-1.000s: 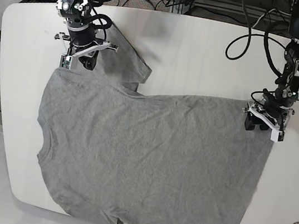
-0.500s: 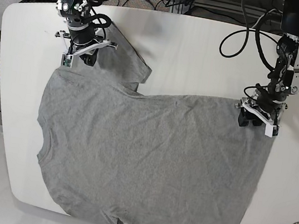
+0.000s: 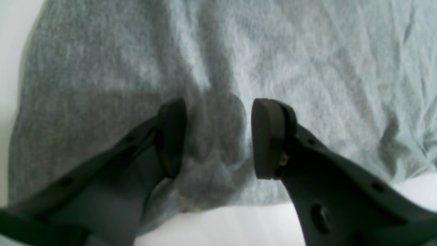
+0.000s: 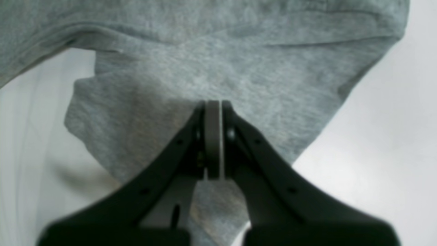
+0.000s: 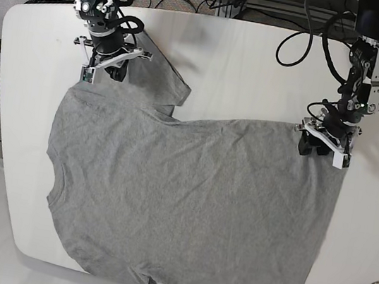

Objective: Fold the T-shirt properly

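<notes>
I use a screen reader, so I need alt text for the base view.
A grey T-shirt lies spread across a white table. The right hand sits on the far sleeve, and the left hand is at the far hem corner.

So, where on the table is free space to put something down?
Bare table lies between the right gripper and left gripper, above the T-shirt. A strip along the left edge is free too. The middle is fully covered.
</notes>
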Robot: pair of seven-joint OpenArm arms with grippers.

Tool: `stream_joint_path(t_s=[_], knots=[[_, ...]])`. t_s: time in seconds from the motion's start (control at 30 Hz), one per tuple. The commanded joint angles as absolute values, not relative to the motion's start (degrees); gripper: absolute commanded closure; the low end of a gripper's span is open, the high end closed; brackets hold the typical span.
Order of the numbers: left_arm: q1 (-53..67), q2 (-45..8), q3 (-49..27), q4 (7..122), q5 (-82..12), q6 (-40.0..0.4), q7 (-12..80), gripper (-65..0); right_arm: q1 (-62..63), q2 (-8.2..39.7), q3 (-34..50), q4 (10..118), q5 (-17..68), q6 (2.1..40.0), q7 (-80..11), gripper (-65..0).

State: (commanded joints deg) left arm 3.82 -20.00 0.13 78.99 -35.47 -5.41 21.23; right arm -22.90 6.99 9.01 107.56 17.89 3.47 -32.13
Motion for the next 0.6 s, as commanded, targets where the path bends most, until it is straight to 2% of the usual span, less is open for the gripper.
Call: stream_joint_path(t_s=[0.13,0.2,0.33,0.43,0.6], knots=[[3.8,-21.2,0.1,79.0,-35.6,-5.4,21.2,-30.1,-22.9,6.9,9.1,109.0,17.9,3.5,-32.1,-2.0],[3.8,-21.5,0.0,79.0,-35.6,-5.4,21.1,-35.2,-22.9,5.8,9.2,109.8,17.9,3.5,-32.1,-6.2],[4.2,-21.6,-1.8,80.5,-35.6,-5.5,21.1,-49.8,-22.9,2.6,11.5,110.6,17.9,3.6,-32.1,-17.1],[5.2,-21.6,-4.4,82.3,-35.6,-6.7,21.1,-54.1,-23.3,1.4,11.5,110.8,18.9,3.6,-32.1,-21.5],[7.0,-21.9,-7.7,85.8,-35.6,-11.0,21.3,-54.3,-24.9,1.1,15.7,110.7,34.2,3.6,-32.3,-27.3]])
